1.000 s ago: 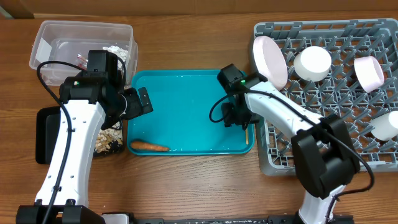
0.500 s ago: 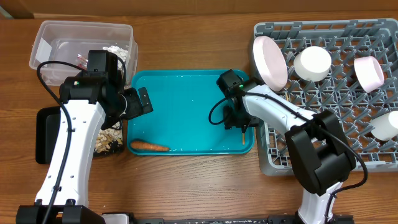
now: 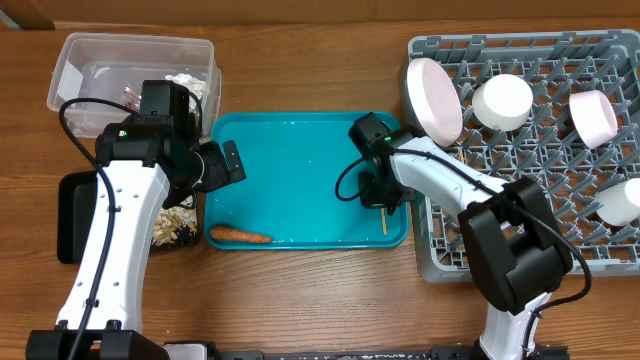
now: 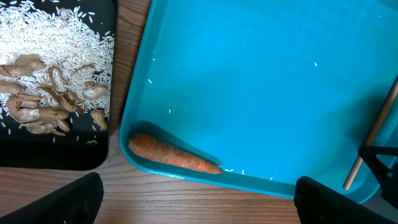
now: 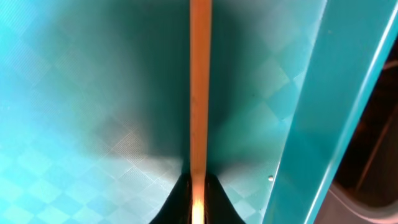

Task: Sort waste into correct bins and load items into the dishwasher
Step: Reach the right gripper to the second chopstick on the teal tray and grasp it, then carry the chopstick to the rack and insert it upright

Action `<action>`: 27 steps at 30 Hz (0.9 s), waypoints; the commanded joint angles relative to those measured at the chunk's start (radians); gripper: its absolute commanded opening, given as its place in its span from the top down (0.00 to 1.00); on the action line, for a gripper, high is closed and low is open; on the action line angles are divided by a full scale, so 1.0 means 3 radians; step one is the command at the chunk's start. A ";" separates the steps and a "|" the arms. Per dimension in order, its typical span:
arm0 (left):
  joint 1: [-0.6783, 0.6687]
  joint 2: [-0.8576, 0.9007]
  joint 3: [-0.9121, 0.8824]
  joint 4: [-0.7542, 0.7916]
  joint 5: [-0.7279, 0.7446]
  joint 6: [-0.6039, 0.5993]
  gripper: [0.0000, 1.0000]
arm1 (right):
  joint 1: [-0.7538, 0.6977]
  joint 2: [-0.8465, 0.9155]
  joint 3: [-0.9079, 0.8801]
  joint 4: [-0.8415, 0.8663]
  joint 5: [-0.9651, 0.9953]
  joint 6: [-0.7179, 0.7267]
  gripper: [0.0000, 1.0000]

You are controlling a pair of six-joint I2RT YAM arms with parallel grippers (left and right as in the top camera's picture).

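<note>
My right gripper is shut on a thin wooden chopstick lying along the right side of the teal tray, close to its rim. From above, the stick pokes out below the gripper. Over the tray's left edge my left gripper hangs open and holds nothing. The orange carrot lies in the tray's front left corner, just ahead of it. Rice and food scraps fill the black tray. The clear tub holds the foil ball and the wrapper.
The grey dish rack stands right of the teal tray. In it a pink plate stands on edge and two white cups and a pink one sit among the pegs. Bare wood runs along the front.
My right gripper has closed on the chopstick and shifted slightly towards the tray's front. The left arm has not moved.
</note>
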 commanded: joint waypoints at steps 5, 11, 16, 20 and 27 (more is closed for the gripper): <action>-0.0018 0.0023 -0.0014 0.0004 -0.0048 0.0042 0.00 | 0.0014 -0.0100 -0.0005 -0.0259 -0.0148 -0.0029 0.96; -0.0018 0.0023 -0.0014 0.0004 -0.0048 0.0042 0.00 | 0.0014 -0.0666 0.0146 -0.0567 -0.0151 -0.0266 0.96; -0.0018 0.0023 -0.0014 0.0027 -0.0050 0.0042 0.00 | 0.0000 -0.1331 0.0163 -0.0851 -0.0155 -0.0645 0.96; -0.0018 0.0023 -0.0014 0.0027 -0.0050 0.0042 0.00 | -0.0038 -0.1584 0.0161 -0.0973 -0.0046 -0.0802 0.96; -0.0018 0.0023 -0.0014 0.0020 -0.0050 0.0043 0.00 | -0.0441 -0.1642 0.0142 -0.1083 0.0623 -0.0801 0.96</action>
